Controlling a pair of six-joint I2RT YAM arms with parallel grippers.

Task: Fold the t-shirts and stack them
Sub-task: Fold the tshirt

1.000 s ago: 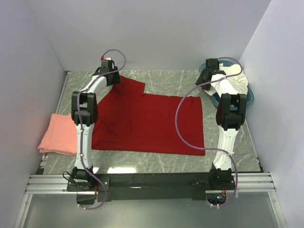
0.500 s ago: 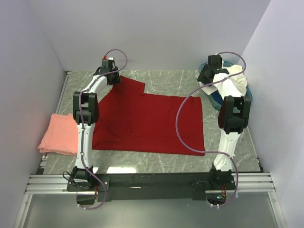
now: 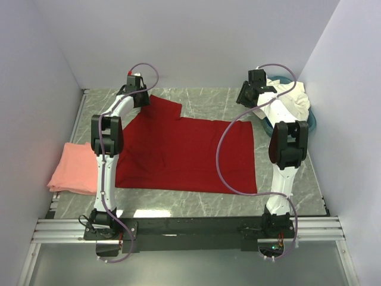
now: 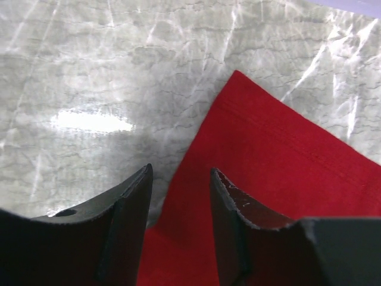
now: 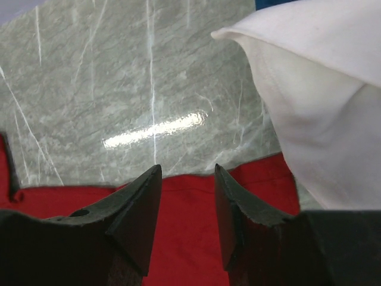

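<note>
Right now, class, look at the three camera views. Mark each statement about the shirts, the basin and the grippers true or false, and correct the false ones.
1. The deep red t-shirt lies spread flat on the table. True.
2. The salmon-pink t-shirt is in the blue basin. False: it lies folded at the table's left edge, and the basin holds the cream-white t-shirts.
3. The right gripper is clamped on white cloth. False: its jaws stand open with nothing between them, and the white cloth is beside it.
4. The left gripper is open above the red shirt's edge. True.
</note>
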